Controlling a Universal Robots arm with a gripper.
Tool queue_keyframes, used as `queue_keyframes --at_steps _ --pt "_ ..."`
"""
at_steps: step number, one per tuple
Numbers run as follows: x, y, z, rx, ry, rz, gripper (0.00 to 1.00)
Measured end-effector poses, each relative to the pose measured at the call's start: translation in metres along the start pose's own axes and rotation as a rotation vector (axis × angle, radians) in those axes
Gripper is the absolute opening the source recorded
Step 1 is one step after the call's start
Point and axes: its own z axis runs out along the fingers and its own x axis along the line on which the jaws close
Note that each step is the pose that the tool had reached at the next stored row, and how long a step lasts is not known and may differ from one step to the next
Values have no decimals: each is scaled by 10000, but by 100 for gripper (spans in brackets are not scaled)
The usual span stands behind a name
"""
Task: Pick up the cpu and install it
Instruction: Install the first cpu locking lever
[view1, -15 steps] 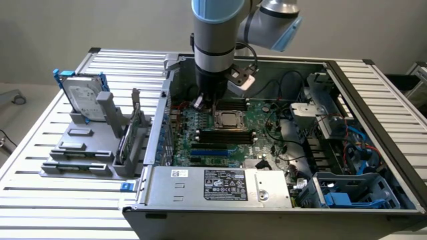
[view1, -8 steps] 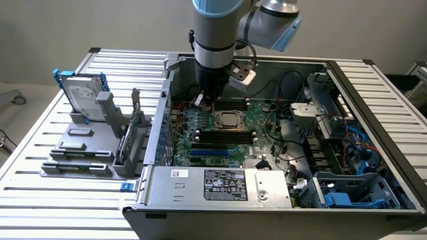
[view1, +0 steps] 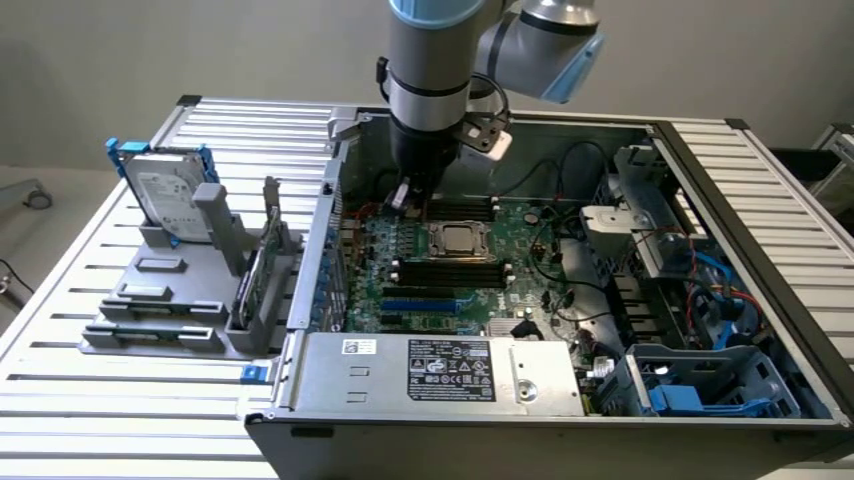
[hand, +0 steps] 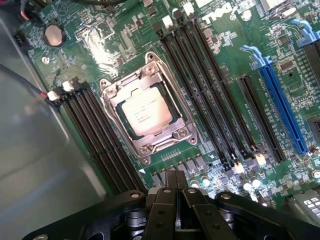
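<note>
Hand (hand: 176, 182) closed, empty, poised beside the socket (hand: 148, 114). Cpu (hand: 145, 112) lies seated inside the socket frame, apparently installed.

Matt silver metal cpu (hand: 145, 111), shiny socket frame (hand: 111, 98)

The arm (view1: 430, 60) is a silver-grey tube with pale blue plastic caps at its joints and a black ring round the lower part of the wrist. Below the ring the body turns black. A thin black cable (view1: 489, 95) loops along the wrist at the exterior view's right, ending by a small white block with a pink edge. In the wrist view the end effector (hand: 176, 186) is matte black, built of flat linked bars joined by round silver-headed screws, with two narrow fingers (hand: 170, 182) pressed side by side.
</note>
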Motion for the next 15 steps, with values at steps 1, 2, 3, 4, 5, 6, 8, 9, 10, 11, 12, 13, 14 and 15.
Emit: queue_keyframes --at_steps 1,2,3,4,5,6,8,9,10,11,12,13,14,15 --pt "9 -5 2 12 -11 -89 11" --pt "19 -10 3 24 -23 -184 11" --pt "30 -15 6 36 -34 -284 11" --pt "40 -20 7 47 -47 -375 11" --pt "50 -26 10 56 -59 -461 11" --pt "61 -31 11 64 -72 -551 11" --pt "78 -40 15 79 -100 -738 11" --pt "84 -43 16 86 -120 -842 11" --pt "89 -45 17 92 -143 -945 11" --pt "93 -48 18 97 -168 -1047 11" --pt "97 -49 18 101 -200 -1156 11" --pt "100 -51 19 102 -235 -1261 11" --pt "102 -52 19 102 -275 -1378 11" --pt "104 -53 20 101 -317 -1487 11"
